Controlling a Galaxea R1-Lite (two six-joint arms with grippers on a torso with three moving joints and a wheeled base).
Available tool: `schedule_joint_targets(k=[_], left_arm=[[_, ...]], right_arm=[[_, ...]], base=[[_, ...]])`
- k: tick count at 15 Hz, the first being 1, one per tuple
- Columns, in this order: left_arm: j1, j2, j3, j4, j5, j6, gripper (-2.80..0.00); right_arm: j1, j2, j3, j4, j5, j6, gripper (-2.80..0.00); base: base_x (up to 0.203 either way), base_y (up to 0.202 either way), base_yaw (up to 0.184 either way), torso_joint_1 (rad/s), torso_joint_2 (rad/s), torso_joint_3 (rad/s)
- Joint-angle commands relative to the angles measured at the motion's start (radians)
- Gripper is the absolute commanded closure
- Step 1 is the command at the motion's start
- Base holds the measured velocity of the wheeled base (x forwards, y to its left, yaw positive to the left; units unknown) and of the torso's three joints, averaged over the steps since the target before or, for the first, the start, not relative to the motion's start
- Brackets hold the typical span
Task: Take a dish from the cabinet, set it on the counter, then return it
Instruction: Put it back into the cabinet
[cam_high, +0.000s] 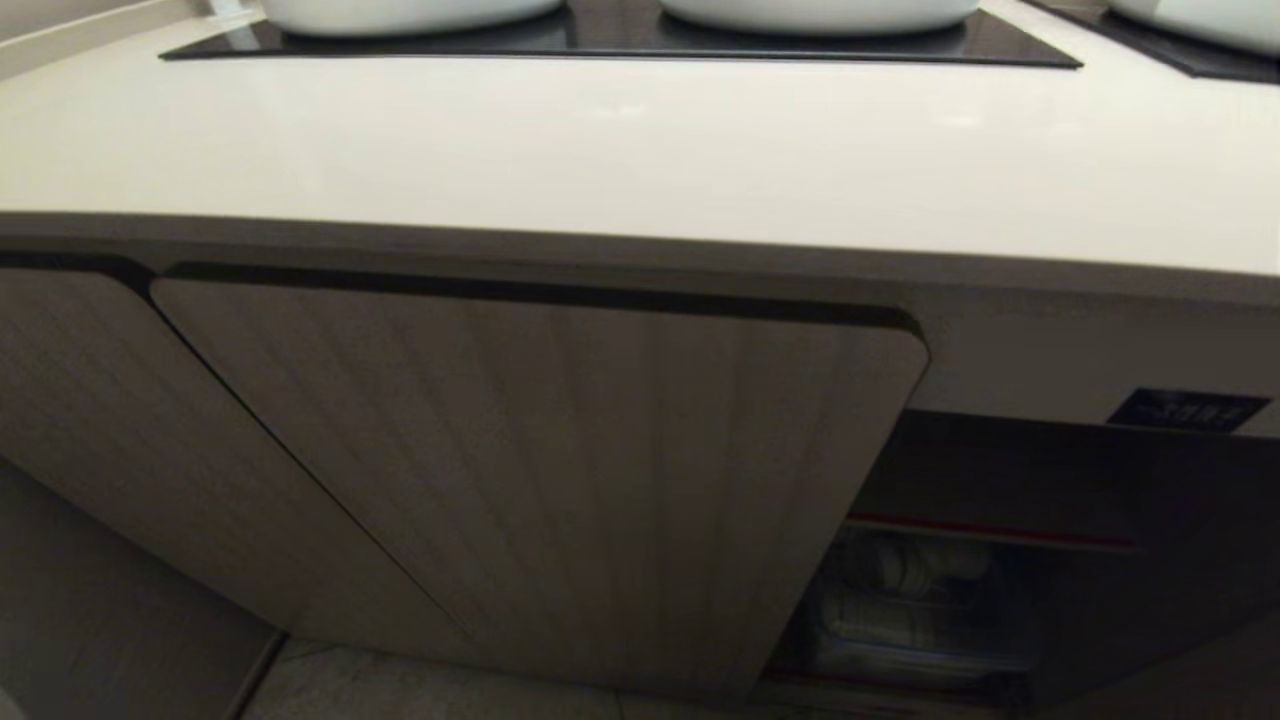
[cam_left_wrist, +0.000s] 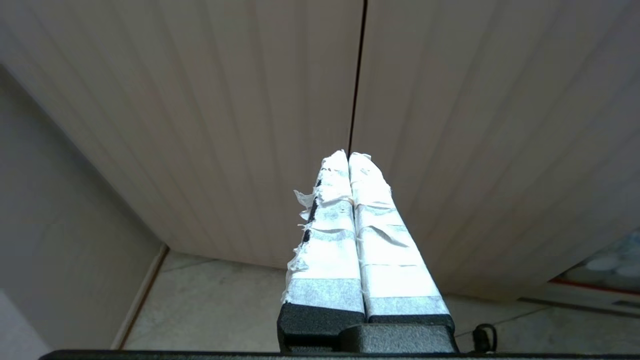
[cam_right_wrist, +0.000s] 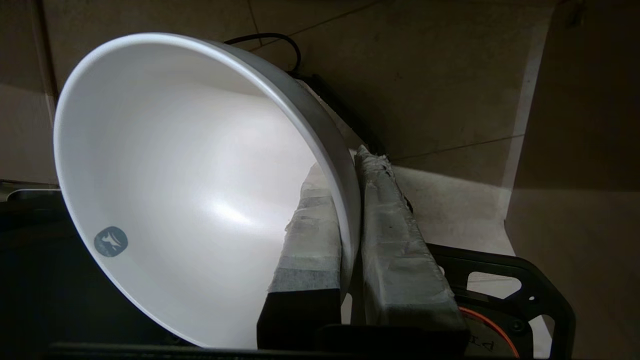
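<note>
In the right wrist view my right gripper (cam_right_wrist: 345, 160) is shut on the rim of the dish (cam_right_wrist: 190, 175), a plain white bowl with a small grey mark inside; one taped finger lies inside the bowl, the other outside. The bowl hangs low over the floor. My left gripper (cam_left_wrist: 348, 155) is shut with nothing in it, pointing at the seam between two ribbed doors. In the head view neither arm shows. The cabinet (cam_high: 560, 480) has one door open at the right, baring an opening (cam_high: 990, 600) with a red-edged shelf. The cream counter (cam_high: 640, 150) lies above.
Large white pots (cam_high: 410, 12) stand on black glass panels (cam_high: 600, 40) at the counter's back. A clear box of white cups (cam_high: 905, 610) sits inside the opening. A small black label (cam_high: 1187, 408) is above it. A black frame with an orange ring (cam_right_wrist: 505, 295) lies below the right gripper.
</note>
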Motion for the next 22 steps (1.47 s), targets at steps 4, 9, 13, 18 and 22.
schedule_joint_targets(k=[4,9,13,18,22], left_arm=[[0.000,0.000,0.000,-0.001,0.001,-0.001,0.00],[0.000,0.000,0.000,-0.001,0.001,-0.001,0.00],[0.000,0.000,0.000,-0.001,0.001,-0.001,0.00],[0.000,0.000,0.000,-0.001,0.001,-0.001,0.00],[0.000,0.000,0.000,-0.001,0.000,-0.001,0.00]], right_arm=[[0.000,0.000,0.002,0.002,0.000,0.002,0.00],[0.000,0.001,0.002,0.002,0.000,0.001,0.00],[0.000,0.001,0.006,0.002,0.000,0.001,0.00],[0.000,0.001,0.014,0.002,0.000,0.001,0.00],[0.000,0.001,0.020,0.002,0.000,0.001,0.00]], base=[[0.000,0.000,0.000,-0.123,0.46,0.326],[0.000,0.000,0.000,-0.051,0.34,0.277],[0.000,0.000,0.000,-0.003,0.04,0.033],[0.000,0.000,0.000,0.000,0.00,0.000],[0.000,0.000,0.000,0.000,0.00,0.000]])
